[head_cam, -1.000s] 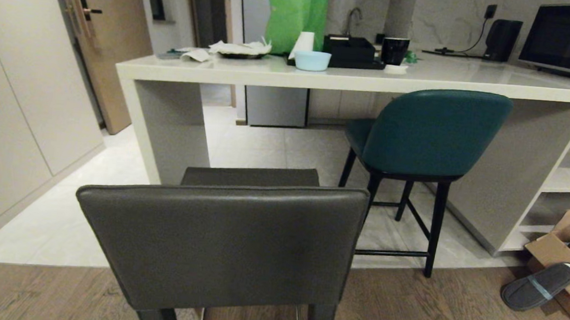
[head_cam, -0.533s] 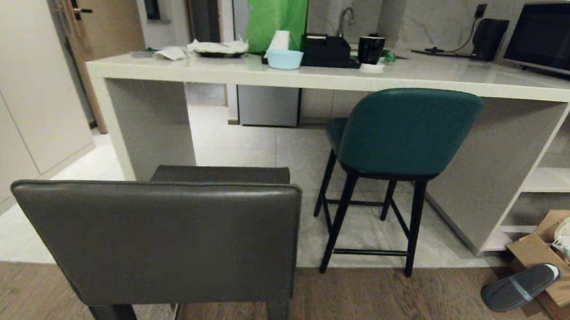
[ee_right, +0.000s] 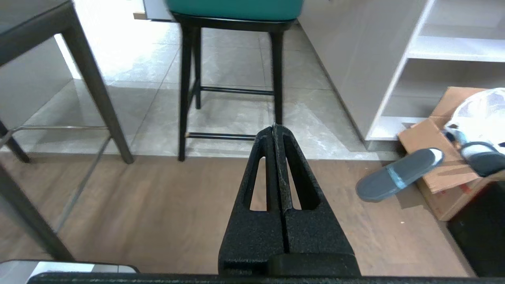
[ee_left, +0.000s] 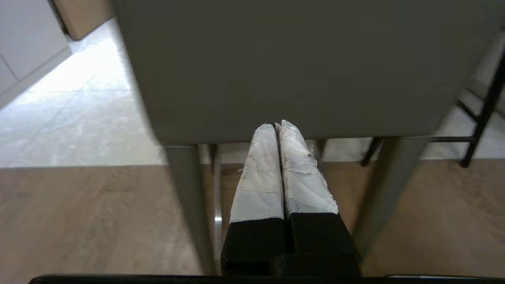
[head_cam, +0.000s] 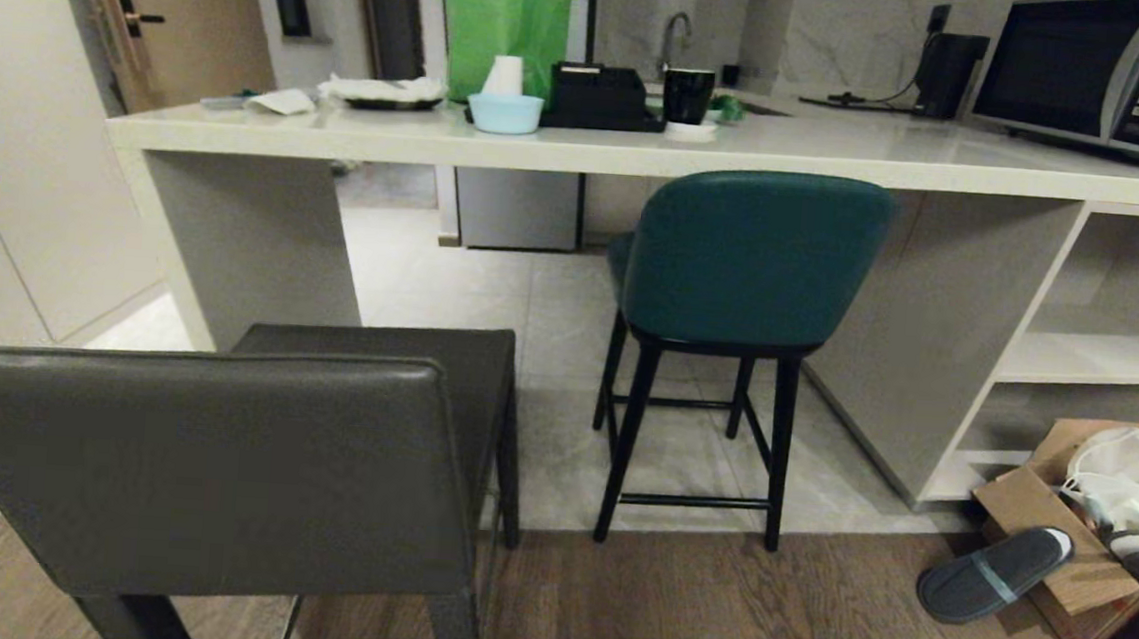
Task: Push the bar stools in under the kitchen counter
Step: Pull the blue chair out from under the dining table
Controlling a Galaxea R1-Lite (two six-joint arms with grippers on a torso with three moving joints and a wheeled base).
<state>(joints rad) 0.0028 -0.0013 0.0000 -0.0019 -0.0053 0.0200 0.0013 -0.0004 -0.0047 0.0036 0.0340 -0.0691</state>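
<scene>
1. Left gripper (ee_left: 278, 126): jaws pressed together, holding nothing, tips just behind the grey stool (head_cam: 219, 455) back.
2. Right gripper (ee_right: 274, 130): jaws also closed, empty, aimed toward the teal stool (head_cam: 749, 262).
3. Relative to the kitchen counter (head_cam: 582, 145): teal stool partly under its edge; grey stool well out.
4. Change: whole head view has slid sideways versus earlier frames; camera moved, stools did not. Judgement: robot is repositioning; no push yet.

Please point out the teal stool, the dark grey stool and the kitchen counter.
teal stool (head_cam: 749, 257), head view, middle of its padded back.
dark grey stool (head_cam: 198, 474), head view, middle of its square back.
kitchen counter (head_cam: 841, 163), head view, front edge of the slab.
</scene>
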